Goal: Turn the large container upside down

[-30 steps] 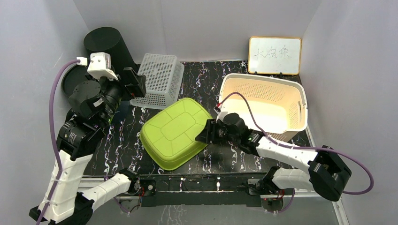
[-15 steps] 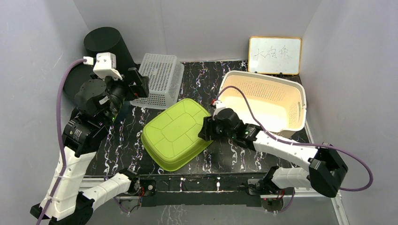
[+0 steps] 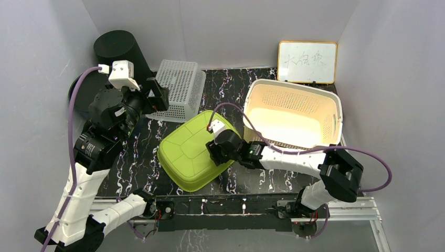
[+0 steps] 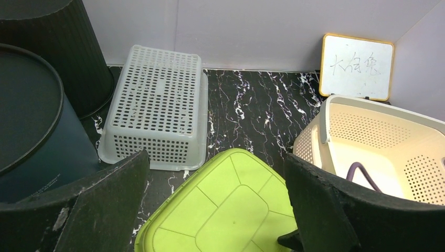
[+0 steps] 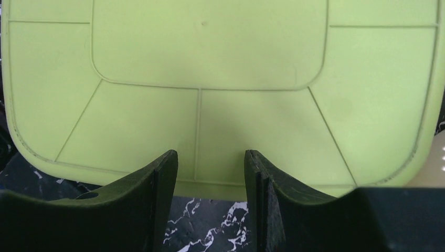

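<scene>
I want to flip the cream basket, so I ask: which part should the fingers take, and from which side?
Probably its near rim, from above: the cream basket stands upright and open, so one finger can go inside the thin wall and one outside.

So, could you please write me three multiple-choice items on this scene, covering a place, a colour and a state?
1. Where does the whiteboard stand? A. front left B. back right C. inside a basket
2. What colour is the tub at the right gripper? A. green B. red C. blue
3. How does the cream basket sit? A. upside down B. on its side C. opening upward
Answers: B, it leans against the back wall; A, every view shows lime green; C, its inside shows.
</scene>
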